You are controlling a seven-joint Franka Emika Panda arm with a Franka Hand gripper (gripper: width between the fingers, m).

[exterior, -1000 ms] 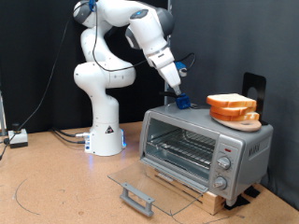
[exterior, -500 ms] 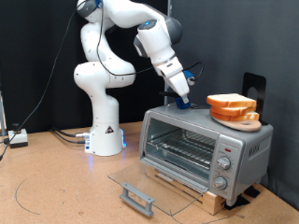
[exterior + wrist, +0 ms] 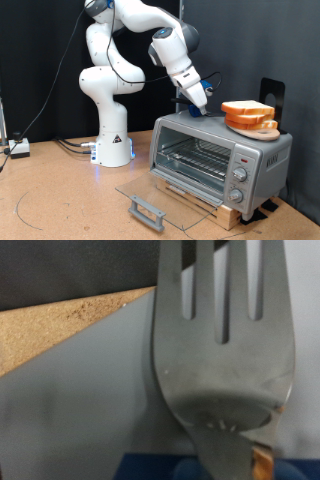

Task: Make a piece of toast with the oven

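Observation:
The silver oven (image 3: 262,153) stands on a wooden board with its glass door (image 3: 150,192) folded down flat and the wire rack (image 3: 195,160) showing. On its roof a pale tan plate (image 3: 264,128) carries the piece of toast (image 3: 247,108), which looks like three stacked slices. My gripper (image 3: 200,104) hangs just over the roof's back corner, on the exterior view's left of the plate. It is open near a metal fork (image 3: 225,360), whose tines fill the wrist view.
The door's light grey bar handle (image 3: 146,211) juts out over the table at the front. Knobs (image 3: 238,178) sit on the oven's right face. A black stand (image 3: 270,92) rises behind the plate. The arm's white base (image 3: 112,145) is left of the oven.
The gripper has moved toward the exterior view's right, closer to the plate of toast. The oven, door and toast have not moved.

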